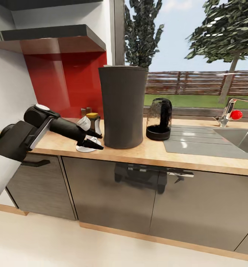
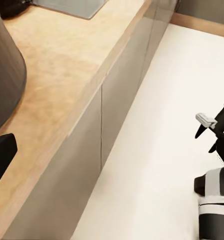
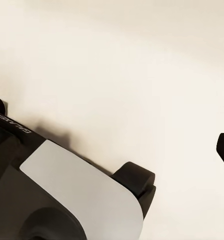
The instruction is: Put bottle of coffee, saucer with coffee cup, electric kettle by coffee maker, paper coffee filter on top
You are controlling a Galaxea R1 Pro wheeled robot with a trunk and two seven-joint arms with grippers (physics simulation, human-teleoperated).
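Upper left of head view: kitchen shelf (image 1: 61,37), dark slab, partly cut off by frame edge. Left-centre: left arm reaching rightward over kitchen countertop (image 1: 153,150), left gripper (image 1: 96,140) above saucer (image 1: 84,149); jaws wide open, contents hard to make out. Bottle of coffee (image 1: 94,122) half hidden behind gripper. Centre: coffee maker (image 1: 123,107) just beside it. Right of centre: electric kettle (image 1: 159,119) by sink (image 1: 242,138). Left wrist view: countertop edge, coffee maker flank (image 2: 6,75). Right wrist view: floor (image 3: 142,60), robot base (image 3: 66,195); right gripper's jaw state: cannot tell.
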